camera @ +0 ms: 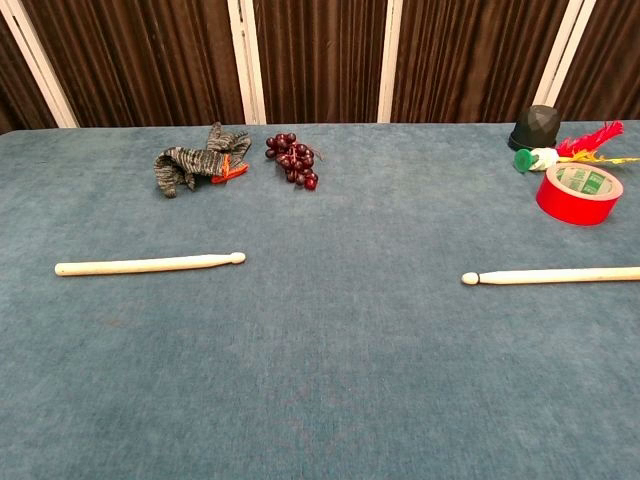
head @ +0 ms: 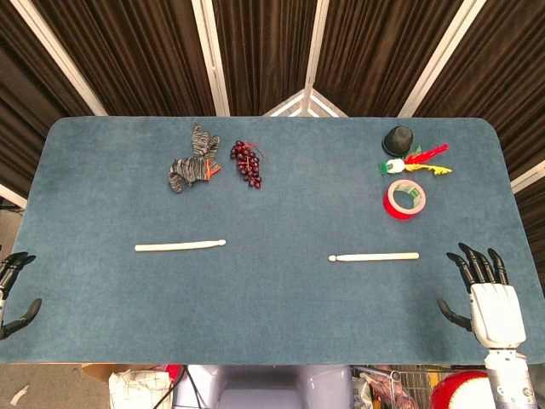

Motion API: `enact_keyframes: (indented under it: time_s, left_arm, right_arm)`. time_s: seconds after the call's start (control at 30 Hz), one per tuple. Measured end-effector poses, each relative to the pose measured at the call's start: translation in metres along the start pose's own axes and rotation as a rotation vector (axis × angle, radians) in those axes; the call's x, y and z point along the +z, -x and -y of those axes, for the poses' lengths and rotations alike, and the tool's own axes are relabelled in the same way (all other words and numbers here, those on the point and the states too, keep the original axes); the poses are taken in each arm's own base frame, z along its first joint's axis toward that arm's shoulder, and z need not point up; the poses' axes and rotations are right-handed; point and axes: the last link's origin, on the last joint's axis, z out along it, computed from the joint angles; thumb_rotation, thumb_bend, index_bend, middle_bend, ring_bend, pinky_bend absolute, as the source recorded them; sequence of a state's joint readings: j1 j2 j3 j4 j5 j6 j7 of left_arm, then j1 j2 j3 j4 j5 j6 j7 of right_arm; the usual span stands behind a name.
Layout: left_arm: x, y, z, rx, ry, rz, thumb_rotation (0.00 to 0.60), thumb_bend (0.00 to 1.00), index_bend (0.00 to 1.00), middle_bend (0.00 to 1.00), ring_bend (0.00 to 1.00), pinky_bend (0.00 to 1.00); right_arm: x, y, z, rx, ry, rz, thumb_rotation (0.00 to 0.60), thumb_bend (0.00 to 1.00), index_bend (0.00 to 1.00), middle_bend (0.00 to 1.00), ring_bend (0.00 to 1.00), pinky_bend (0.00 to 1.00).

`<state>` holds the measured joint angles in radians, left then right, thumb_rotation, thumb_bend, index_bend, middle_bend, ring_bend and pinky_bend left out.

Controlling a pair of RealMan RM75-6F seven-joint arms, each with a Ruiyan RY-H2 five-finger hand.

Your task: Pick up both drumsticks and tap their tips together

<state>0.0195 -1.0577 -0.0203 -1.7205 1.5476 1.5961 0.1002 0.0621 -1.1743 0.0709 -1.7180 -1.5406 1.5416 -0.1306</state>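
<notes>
Hovering at the near corners, both hands hold nothing: the right hand sits with fingers spread just beyond the butt end of the right drumstick, while the left hand shows only at the frame edge, fingers apart, well away from the left drumstick. Both sticks lie flat on the blue table, tips pointing inward toward each other. Here's the danger: thin round sticks flat on cloth can roll off under a fingertip, so a clumsy pinch may push one away. Grab too near the middle and the tips may swing wide and miss. The red tape roll sits near the right stick, so a wide reach could clip it.
</notes>
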Motion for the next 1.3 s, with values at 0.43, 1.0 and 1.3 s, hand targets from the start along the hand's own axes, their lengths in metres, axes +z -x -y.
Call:
enact_keyframes:
  time_s: [0.43,1.0,1.3]
  left_arm:
    - [-0.001,-0.002,0.001,-0.007,-0.003,-0.011,0.600,0.41,0.21,0.17,0.00,0.00]
    - [0.005,0.001,0.005,-0.001,-0.021,-0.004,0.600,0.38,0.21,0.19,0.00,0.00]
    - [0.010,0.006,0.001,0.012,-0.019,0.013,0.600,0.38,0.21,0.19,0.00,0.00]
  right_arm:
    - [0.001,0.002,0.001,0.000,-0.001,0.005,0.600,0.25,0.23,0.13,0.15,0.00]
    - [0.023,0.017,0.010,0.032,0.003,0.037,0.600,0.25,0.33,0.28,0.20,0.00]
    - [0.082,0.036,0.023,-0.025,-0.014,0.144,0.600,0.25,0.36,0.33,0.24,0.00]
